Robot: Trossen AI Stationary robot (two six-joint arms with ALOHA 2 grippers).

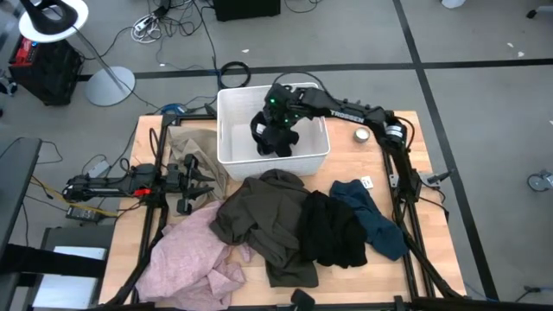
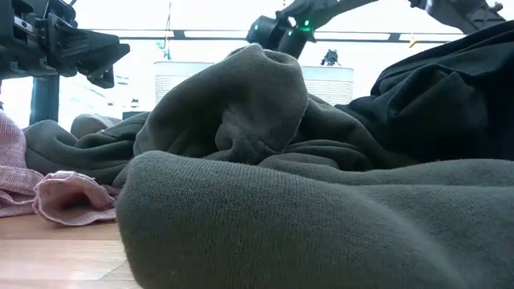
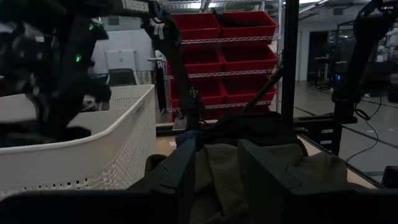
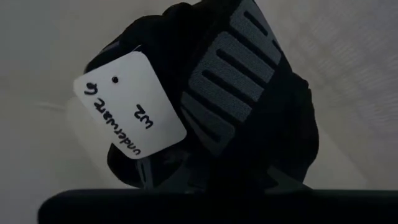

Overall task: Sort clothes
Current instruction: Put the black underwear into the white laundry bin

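High view: my right claw hangs over the white bin at upper centre of the frame, with a small black garment bunched beneath it inside the bin. In the right wrist view that piece shows as black underwear with a grey woven waistband and a white paper tag with handwriting on it. My fingers are nearly together, but I cannot tell whether they grip the cloth or are letting go of it.

I judge this piece light, limp and easy to crush; it has no stiffness, so it will drape from wherever I pinch it. The thick waistband is the surest place to hold, since the thinner cloth could slip and the tag could tear. Crumpled like this it has no clear long axis; the waistband runs diagonally, from lower left to upper right of the right wrist view.

My left claw waits with its fingers apart at the left of the desk, near a beige tan garment.

The remaining clothes lie below the bin: the olive green garment at centre, a larger black garment to its right, the dark teal blue garment farther right, the pale pink garment at lower left. All look soft and heavier; a raised fold gives the best hold.
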